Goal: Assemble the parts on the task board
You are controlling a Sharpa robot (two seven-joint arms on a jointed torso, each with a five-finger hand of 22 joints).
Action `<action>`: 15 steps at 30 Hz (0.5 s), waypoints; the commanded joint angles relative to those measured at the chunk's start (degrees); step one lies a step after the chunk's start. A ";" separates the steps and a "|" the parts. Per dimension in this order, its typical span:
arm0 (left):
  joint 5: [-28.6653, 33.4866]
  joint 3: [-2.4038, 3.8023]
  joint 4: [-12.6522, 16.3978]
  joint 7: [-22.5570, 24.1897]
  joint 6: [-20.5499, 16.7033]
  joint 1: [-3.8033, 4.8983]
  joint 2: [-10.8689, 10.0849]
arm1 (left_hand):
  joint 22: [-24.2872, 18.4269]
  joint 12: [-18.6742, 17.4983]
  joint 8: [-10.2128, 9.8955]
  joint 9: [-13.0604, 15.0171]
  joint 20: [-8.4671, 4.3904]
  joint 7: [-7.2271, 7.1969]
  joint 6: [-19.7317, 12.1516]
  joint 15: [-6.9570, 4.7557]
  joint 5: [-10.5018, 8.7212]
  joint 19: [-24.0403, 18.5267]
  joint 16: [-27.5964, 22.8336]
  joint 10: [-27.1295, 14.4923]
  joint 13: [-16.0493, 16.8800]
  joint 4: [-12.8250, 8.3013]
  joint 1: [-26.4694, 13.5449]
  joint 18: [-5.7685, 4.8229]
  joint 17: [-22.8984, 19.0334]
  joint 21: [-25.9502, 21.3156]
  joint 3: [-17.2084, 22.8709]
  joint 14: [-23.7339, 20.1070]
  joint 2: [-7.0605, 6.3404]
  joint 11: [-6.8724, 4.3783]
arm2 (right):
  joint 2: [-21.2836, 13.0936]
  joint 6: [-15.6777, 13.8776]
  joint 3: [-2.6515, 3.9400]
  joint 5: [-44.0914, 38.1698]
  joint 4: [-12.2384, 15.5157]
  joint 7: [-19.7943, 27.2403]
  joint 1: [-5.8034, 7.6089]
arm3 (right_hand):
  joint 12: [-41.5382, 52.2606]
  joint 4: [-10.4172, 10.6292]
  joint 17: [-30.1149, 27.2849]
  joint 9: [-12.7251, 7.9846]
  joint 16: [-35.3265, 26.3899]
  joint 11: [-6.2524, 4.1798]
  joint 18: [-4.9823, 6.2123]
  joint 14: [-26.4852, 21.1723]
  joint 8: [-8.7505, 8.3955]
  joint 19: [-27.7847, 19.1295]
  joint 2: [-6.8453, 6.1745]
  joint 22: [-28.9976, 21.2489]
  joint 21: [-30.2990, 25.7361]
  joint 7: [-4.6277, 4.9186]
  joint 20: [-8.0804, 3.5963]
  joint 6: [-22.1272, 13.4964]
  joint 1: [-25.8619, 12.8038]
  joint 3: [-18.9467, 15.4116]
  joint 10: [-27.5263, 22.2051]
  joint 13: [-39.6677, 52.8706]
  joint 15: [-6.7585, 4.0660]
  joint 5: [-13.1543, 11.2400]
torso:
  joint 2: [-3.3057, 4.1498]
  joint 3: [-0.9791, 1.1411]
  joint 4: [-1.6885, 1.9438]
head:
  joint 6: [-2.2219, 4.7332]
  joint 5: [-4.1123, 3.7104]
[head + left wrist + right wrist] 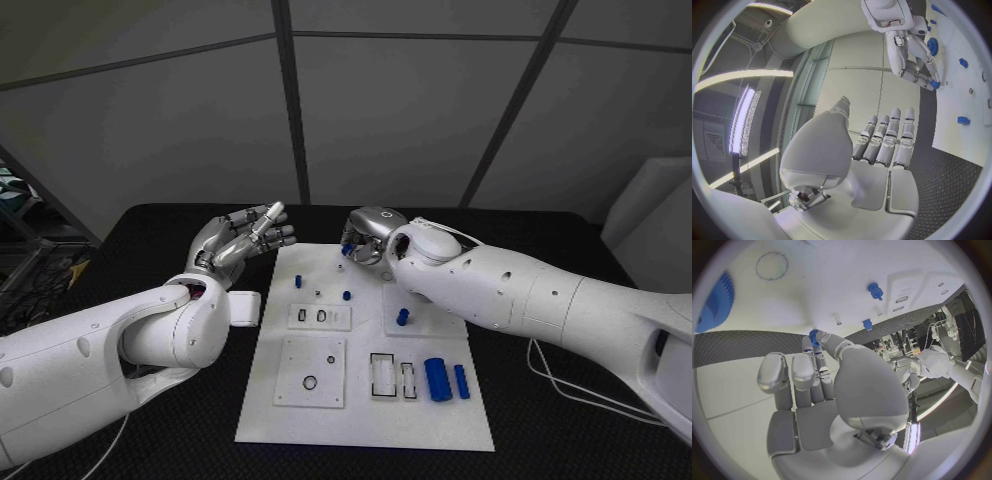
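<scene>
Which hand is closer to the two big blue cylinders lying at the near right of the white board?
Right, by a small margin. The right hand is over the board's far end, holding a small blue part; the open left hand is off the board's far left corner, farther from the cylinders.

A black table [173,222] is holding everything up. A white task board [361,420] is lying flat in the middle of it, running from the far side toward the near edge. The dark tabletop is showing on both sides of the board. Thin pale cables [555,380] are trailing across the table on the right, near the board's edge. Another pale cable [108,440] is lying at the near left corner, well apart from the board.
</scene>
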 commanded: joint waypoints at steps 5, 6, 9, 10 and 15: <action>-0.36 0.06 0.09 0.10 0.81 0.10 0.08 | -0.08 0.14 0.01 0.06 0.01 4.46 0.41 0.00 -0.19 0.02 -0.18 0.25 0.08 -0.40 0.20 1.67 -0.04 0.15 -0.10 0.04 0.57 -0.06 | 0.82 2.75 0.00 0.07 -1.20 0.14 0.15 | -0.41 0.19 -0.41 -0.06 0.29 0.46 -0.47 0.93 -0.11 -0.32 -0.63 -0.27 0.30 0.24 0.42 -0.42 -0.50 0.43 -0.57 -0.03 0.06 0.01 | 0.06 -0.01 -0.02 | -0.16 0.10; -0.36 0.06 0.09 0.09 0.83 0.10 0.08 | -0.08 0.14 0.01 0.06 0.01 4.46 0.41 0.00 -0.19 0.02 -0.18 0.25 0.08 -0.40 0.20 1.67 -0.04 0.15 -0.10 0.04 0.57 -0.06 | 0.91 2.88 0.00 0.05 -1.33 0.12 0.15 | -0.43 0.19 -0.48 -0.07 0.27 0.49 -0.46 0.89 -0.15 -0.39 -0.66 -0.34 0.27 0.24 0.43 -0.48 -0.52 0.45 -0.65 -0.04 0.07 -0.02 | 0.07 -0.01 -0.02 | -0.16 0.11; -0.36 0.06 0.08 0.07 0.86 0.11 0.09 | -0.08 0.14 0.01 0.06 0.01 4.46 0.41 0.00 -0.19 0.02 -0.18 0.25 0.08 -0.40 0.20 1.67 -0.04 0.15 -0.10 0.04 0.57 -0.06 | 1.14 3.07 0.00 0.01 -1.61 0.09 0.15 | -0.63 0.25 -1.01 -0.20 0.09 0.75 -0.33 0.62 -0.55 -0.98 -0.92 -0.89 0.03 0.41 0.60 -1.22 -0.73 0.60 -1.71 -0.21 0.30 -0.17 | 0.06 0.00 -0.06 | -0.18 0.11; -0.36 0.06 0.08 0.06 0.87 0.11 0.10 | -0.08 0.14 0.01 0.06 0.01 4.46 0.41 0.00 -0.19 0.02 -0.18 0.25 0.08 -0.40 0.20 1.67 -0.04 0.15 -0.10 0.04 0.57 -0.06 | 1.19 3.09 -0.01 0.01 -1.69 0.10 0.15 | -0.67 0.31 -1.20 -0.23 0.03 0.90 -0.29 0.51 -0.66 -1.19 -1.03 -1.08 -0.05 0.49 0.69 -1.51 -0.86 0.68 -2.38 -0.30 0.45 -0.22 | 0.08 0.00 -0.07 | -0.16 0.11; -0.36 0.06 0.04 0.01 0.91 0.11 0.10 | -0.10 0.11 -0.01 0.05 0.01 4.47 0.34 0.01 -0.20 -0.02 -0.20 0.13 0.07 -0.42 0.20 1.66 -0.05 0.13 -0.11 0.03 0.58 -0.06 | 1.27 2.44 -0.01 -0.01 -1.84 0.49 0.15 | -0.62 0.62 -4.15 -0.57 -1.55 2.25 0.55 -0.46 -1.02 -4.56 -2.65 -5.00 -2.06 1.26 1.39 -6.25 -1.89 0.75 -8.86 -0.57 1.78 -0.60 | 0.08 0.01 -0.11 | -0.13 0.15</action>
